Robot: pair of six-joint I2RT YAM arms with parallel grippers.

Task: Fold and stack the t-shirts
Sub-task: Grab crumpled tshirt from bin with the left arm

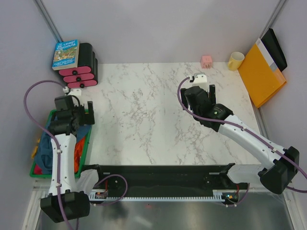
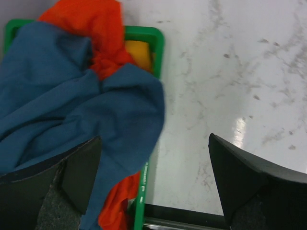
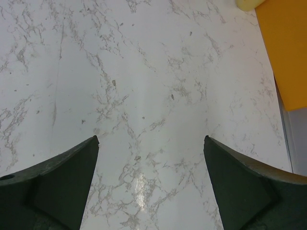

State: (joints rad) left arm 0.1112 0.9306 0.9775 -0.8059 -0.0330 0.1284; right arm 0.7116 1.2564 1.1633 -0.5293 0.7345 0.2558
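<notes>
left jaws: spread wide, above t-shirts [image 2: 72, 110] at green bin [image 2: 153, 36] rim | right jaws: spread wide, over marble table [image 3: 144, 96]

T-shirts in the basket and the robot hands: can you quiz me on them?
1. True or false: the blue t-shirt lies folded on the table.
2. The left gripper hangs over: A the green basket's edge, B the mug, C the book.
3. Fill in: the right gripper is ____, like the left one.
Key: 1 false, it lies crumpled in the basket; 2 A; 3 open.
</notes>
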